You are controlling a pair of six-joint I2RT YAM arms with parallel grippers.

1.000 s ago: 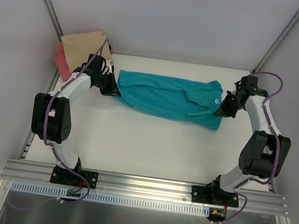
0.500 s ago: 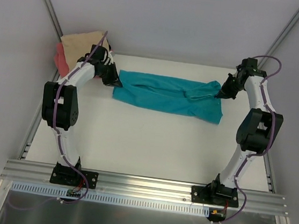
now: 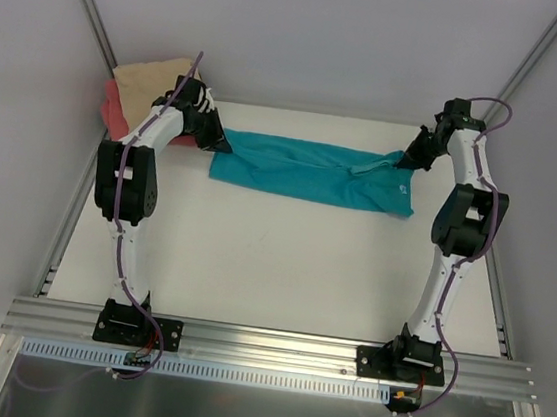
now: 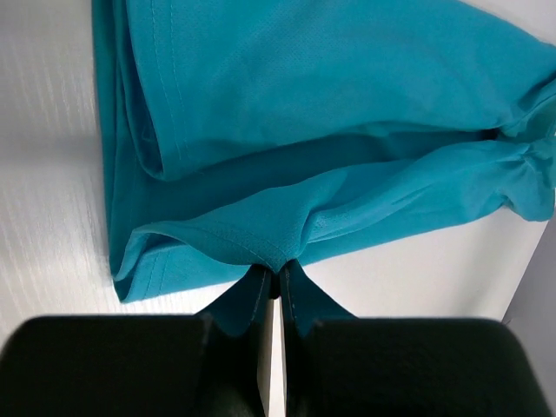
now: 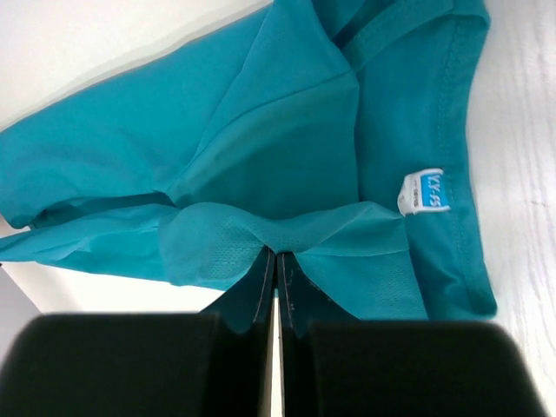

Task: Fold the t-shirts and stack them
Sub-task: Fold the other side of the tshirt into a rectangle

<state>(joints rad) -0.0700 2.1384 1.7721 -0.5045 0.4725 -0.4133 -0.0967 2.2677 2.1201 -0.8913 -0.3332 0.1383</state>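
Evenness is key: left tool (image 4: 276,278) and right tool (image 5: 276,261), each clamped on the teal t-shirt (image 3: 303,171), should move level.

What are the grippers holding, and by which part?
Both hold the teal t-shirt: left gripper pinches its hemmed bottom edge, right gripper a fold near the neck label.

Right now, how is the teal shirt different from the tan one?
The teal t-shirt is stretched long across the table; the tan t-shirt sits folded small in the far left corner, atop a pink t-shirt. The left gripper and right gripper pinch the teal one's ends; neither holds the tan one. Both are plain, one-colour cloth.
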